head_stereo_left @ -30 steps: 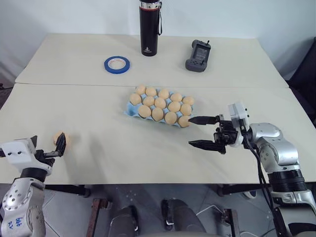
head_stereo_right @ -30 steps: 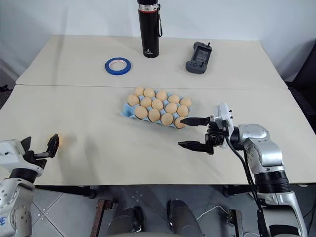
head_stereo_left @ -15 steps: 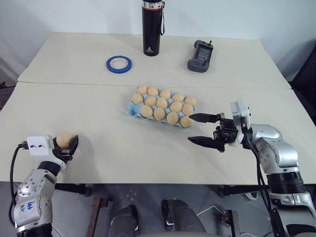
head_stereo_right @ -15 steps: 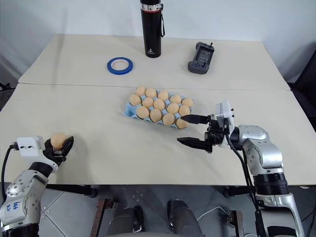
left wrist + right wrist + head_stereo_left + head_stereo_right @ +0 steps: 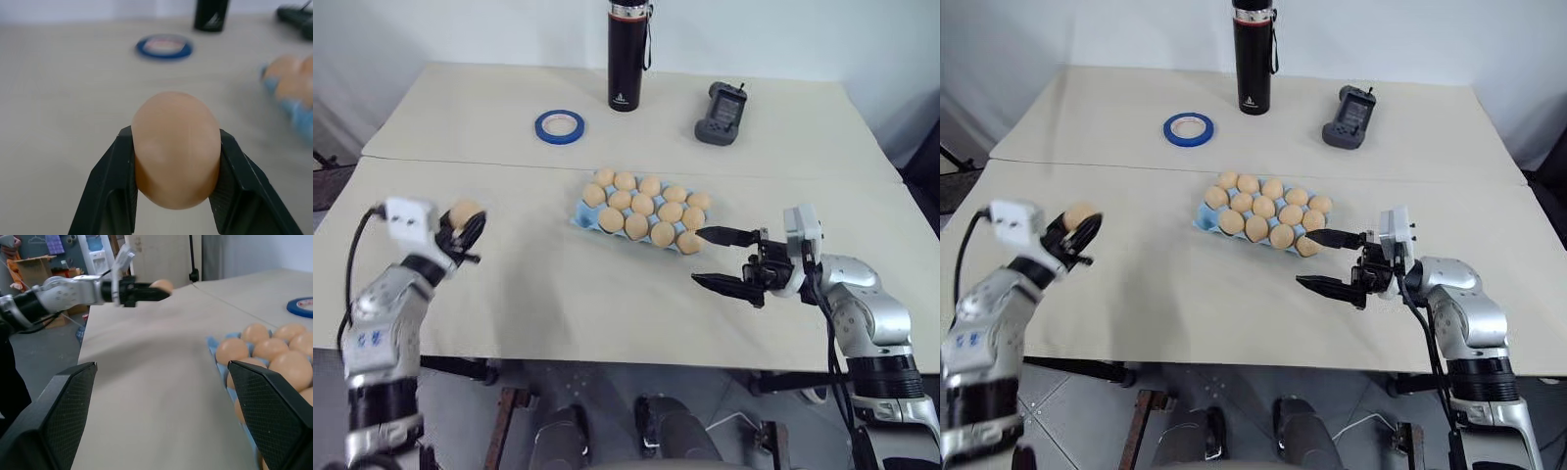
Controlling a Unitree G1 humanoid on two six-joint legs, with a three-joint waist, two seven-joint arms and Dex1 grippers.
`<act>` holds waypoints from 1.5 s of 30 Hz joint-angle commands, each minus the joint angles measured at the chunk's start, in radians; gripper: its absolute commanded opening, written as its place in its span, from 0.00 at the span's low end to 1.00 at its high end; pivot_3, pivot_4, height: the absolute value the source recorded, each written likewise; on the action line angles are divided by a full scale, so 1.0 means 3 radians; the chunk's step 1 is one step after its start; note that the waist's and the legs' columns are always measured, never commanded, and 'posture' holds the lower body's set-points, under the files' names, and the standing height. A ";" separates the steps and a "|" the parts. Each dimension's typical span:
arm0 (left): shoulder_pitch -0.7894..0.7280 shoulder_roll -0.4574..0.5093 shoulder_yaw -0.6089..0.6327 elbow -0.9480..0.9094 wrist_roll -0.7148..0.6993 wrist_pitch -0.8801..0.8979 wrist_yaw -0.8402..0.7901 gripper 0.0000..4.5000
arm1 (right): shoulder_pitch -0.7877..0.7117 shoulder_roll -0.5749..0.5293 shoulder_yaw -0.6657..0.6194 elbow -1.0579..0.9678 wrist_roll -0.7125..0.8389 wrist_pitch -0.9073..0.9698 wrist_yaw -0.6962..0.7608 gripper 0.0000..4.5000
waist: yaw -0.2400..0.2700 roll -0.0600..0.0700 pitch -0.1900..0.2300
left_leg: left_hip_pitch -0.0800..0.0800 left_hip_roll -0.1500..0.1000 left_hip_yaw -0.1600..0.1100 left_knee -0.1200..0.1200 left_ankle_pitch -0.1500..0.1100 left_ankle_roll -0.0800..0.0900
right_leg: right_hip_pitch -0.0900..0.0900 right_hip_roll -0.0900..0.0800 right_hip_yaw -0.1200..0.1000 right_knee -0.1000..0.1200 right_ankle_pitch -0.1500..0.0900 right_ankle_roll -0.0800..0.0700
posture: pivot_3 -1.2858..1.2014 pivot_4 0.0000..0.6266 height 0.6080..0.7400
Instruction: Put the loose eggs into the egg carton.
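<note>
Left tool (image 5: pixel 468 231) clamped on egg (image 5: pixel 463 212), off desk (image 5: pixel 509 294) near left edge. Right tool (image 5: pixel 722 259) apart, empty, just beside carton (image 5: pixel 578 214) at desk middle. Carry egg level, slow; find free cup — cannot tell which; lower fully before release.

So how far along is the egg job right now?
Done: the carton looks almost full of eggs. In hand: the left pincer is shut on one egg, held above the table well to the left of the carton. The right pincer is open and empty beside the carton's right end. Left: carry that egg over and set it in a free cup.
</note>
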 commanded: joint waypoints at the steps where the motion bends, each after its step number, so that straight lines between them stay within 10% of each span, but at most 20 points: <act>1: -0.0552 -0.0053 -0.0300 0.0598 0.0119 -0.0218 -0.0341 0.33 | 0.0070 0.0069 -0.0119 -0.0191 0.0080 -0.0132 -0.0089 1.00 | 0.0009 0.0000 0.0000 | 0.0000 0.0000 0.0001 0.0000 0.0002 -0.0003 | 0.0000 0.0000 0.0001 0.0000 0.0000 0.0001 | 0.52 0.24 1.00; 24: -0.2278 -0.0581 -0.1049 0.3352 0.0867 -0.1107 -0.1552 0.33 | 0.0499 0.0394 -0.0258 -0.0306 -0.0145 -0.0727 -0.0842 1.00 | 0.0000 0.0003 0.0003 | -0.0008 0.0000 0.0008 0.0025 -0.0001 -0.0012 | -0.0009 0.0005 0.0010 0.0019 -0.0012 0.0016 | 0.52 0.24 1.00; 34: -0.2181 -0.0534 -0.1015 0.3201 0.0916 -0.1161 -0.1581 1.00 | 0.0507 0.0272 -0.0280 -0.0240 -0.0200 -0.0721 -0.0903 1.00 | -0.0003 0.0004 0.0003 | -0.0008 0.0000 0.0007 0.0038 -0.0004 -0.0008 | -0.0007 0.0004 0.0010 0.0029 -0.0012 0.0016 | 0.52 0.24 1.00; 45: -0.1995 -0.0370 -0.0901 0.2738 0.0840 -0.0974 -0.1479 1.00 | 0.0367 0.0198 -0.0243 -0.0150 -0.0234 -0.0655 -0.0890 1.00 | -0.0004 0.0005 0.0004 | -0.0009 0.0001 0.0007 0.0046 -0.0007 -0.0006 | -0.0006 0.0004 0.0011 0.0034 -0.0012 0.0017 | 0.52 0.24 1.00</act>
